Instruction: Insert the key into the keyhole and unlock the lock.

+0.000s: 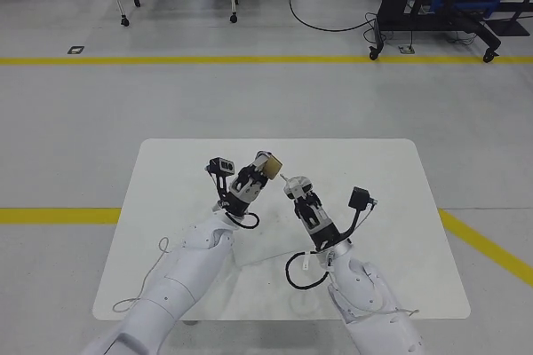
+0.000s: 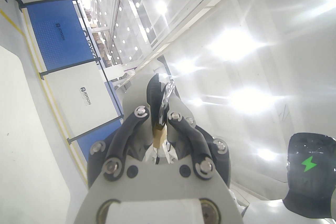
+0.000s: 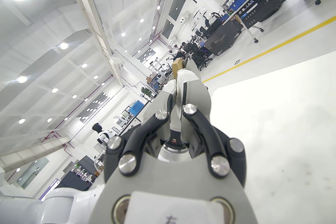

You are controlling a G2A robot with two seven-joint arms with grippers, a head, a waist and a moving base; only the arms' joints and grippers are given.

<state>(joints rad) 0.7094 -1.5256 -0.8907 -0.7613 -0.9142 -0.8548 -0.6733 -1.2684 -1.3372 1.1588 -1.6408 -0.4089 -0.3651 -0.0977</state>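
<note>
Above the middle of the white table (image 1: 382, 266), my left gripper (image 1: 265, 169) is shut on a brass padlock (image 1: 273, 165) and holds it up in the air. In the left wrist view the padlock's brass body (image 2: 159, 134) sits between the fingers (image 2: 183, 114), and its silver shackle (image 2: 168, 93) sticks out past them. My right gripper (image 1: 290, 184) stands just to the right of the padlock and points at it. It is shut, with a thin key tip (image 1: 286, 179) poking out. In the right wrist view the padlock (image 3: 177, 64) shows just beyond the right gripper (image 3: 181, 78).
The table carries nothing else, and its rounded edges are far from both grippers. Yellow floor lines (image 1: 249, 60) run behind and beside it. Wheeled frames (image 1: 444, 35) stand far back on the floor.
</note>
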